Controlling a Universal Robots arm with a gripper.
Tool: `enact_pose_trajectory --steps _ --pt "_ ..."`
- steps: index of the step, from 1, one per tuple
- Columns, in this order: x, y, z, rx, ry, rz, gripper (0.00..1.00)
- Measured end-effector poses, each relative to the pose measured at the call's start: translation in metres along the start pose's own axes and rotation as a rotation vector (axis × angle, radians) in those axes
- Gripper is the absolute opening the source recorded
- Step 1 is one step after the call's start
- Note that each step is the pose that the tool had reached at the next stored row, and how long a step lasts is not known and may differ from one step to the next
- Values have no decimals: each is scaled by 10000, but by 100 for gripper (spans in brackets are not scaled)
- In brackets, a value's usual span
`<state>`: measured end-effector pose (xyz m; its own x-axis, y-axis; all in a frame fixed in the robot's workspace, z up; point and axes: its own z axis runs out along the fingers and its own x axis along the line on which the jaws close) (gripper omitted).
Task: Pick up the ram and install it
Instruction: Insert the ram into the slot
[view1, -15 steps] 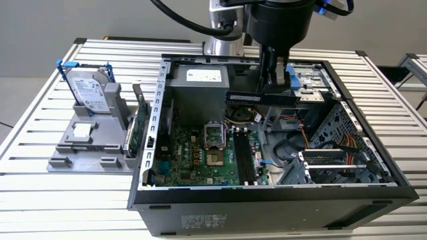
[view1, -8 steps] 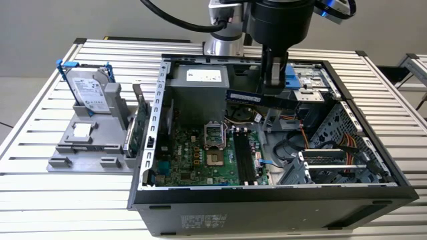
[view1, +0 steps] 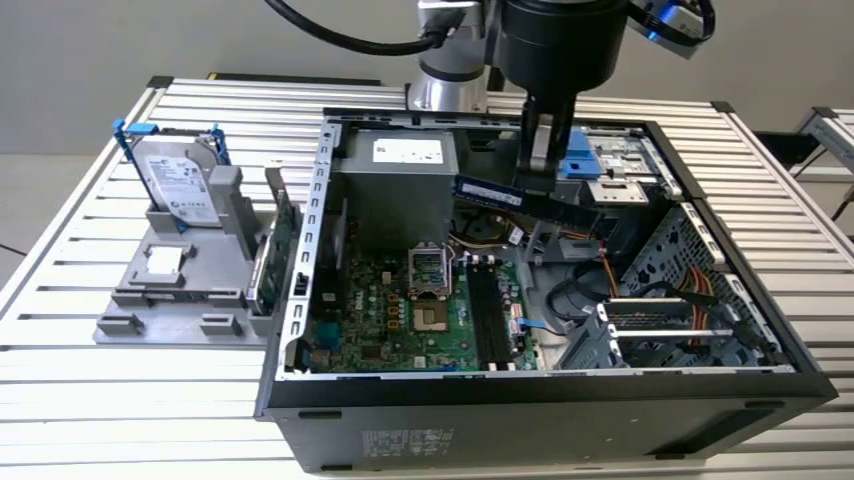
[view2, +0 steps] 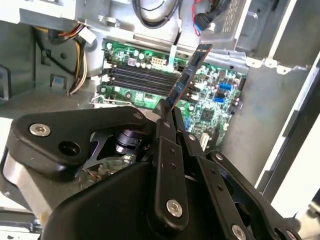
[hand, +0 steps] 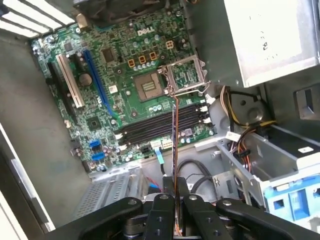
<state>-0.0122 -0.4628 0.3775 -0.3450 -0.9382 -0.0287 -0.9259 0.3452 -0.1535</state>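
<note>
Clearly the end effector (view1: 545, 180) is clenched on the ram (view1: 487, 192), over the open computer case (view1: 534, 420). It is likely light, stiff yet fragile, and a mid-length pinch suits it.

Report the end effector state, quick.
End effector: closed on the ram, holding it above the motherboard.

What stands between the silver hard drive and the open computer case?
A green circuit card stands upright there, at the edge of the grey holder, in the exterior view.
</note>
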Motion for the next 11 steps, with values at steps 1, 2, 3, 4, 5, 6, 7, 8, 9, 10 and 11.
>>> enact_pose_trajectory --steps 1,2,3,4,5,6,7,8,9,10,11 --pt "0 0 0 6 28 184 0" --pt "0 0 0 11 57 366 0" --pt "0 0 0 16 84 543 0" --pt "0 0 0 21 112 722 0" --pt "0 0 1 26 139 905 0" --pt "0 0 1 32 167 1089 0" --pt "0 0 1 37 195 1265 0" --pt "0 0 1 42 223 1438 0" --pt "1 0 0 48 252 1621 0" --pt "1 0 1 53 279 1803 0" --pt "1 0 1 59 308 1988 0"
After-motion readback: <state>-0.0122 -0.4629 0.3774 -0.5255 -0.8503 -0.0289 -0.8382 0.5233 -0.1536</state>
